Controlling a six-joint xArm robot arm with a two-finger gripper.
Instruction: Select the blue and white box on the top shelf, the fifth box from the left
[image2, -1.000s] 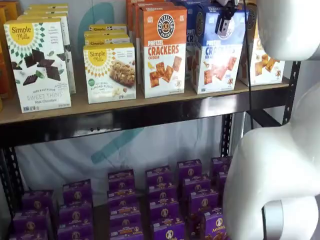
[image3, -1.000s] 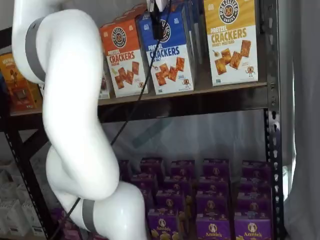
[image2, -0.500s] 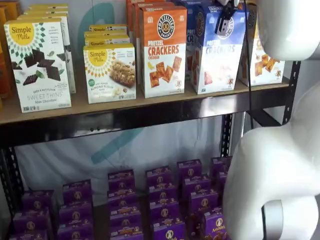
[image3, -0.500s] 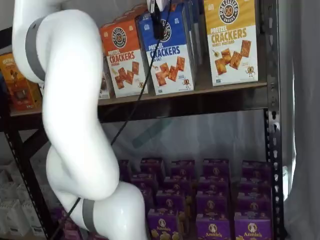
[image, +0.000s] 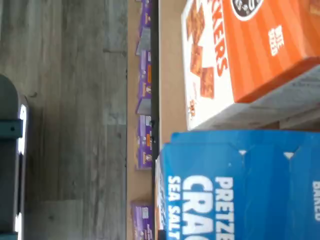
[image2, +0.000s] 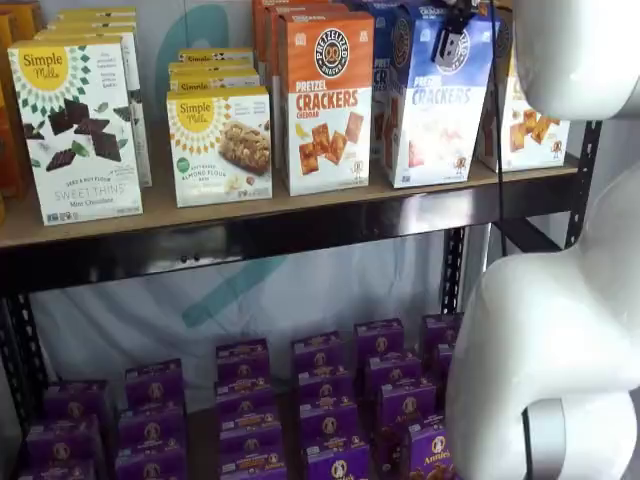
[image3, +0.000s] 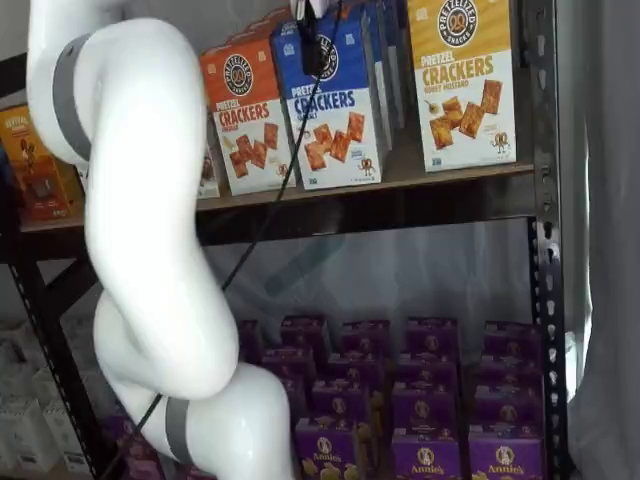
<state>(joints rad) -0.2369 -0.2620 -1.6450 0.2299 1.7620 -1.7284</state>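
The blue and white box (image2: 440, 120) stands on the top shelf (image2: 250, 215), to the right of the orange cheddar box (image2: 325, 100). It shows in both shelf views (image3: 335, 120). Its picture is blurred and it leans a little. My gripper (image2: 450, 45) is at the box's blue top, its black fingers closed on it, and a cable runs beside them. The gripper also shows in a shelf view (image3: 312, 50). The wrist view shows the box's blue top flaps (image: 240, 185) close up, with the orange box (image: 240, 50) beside it.
A yellow-topped cracker box (image3: 465, 80) stands right of the blue one. Simple Mills boxes (image2: 75, 130) fill the shelf's left part. Several purple boxes (image2: 320, 400) lie on the lower shelf. The white arm (image3: 140, 200) covers much of both shelf views.
The blue and white box has shifted slightly up and tilted with the gripper on its top. The neighbouring boxes have not moved.
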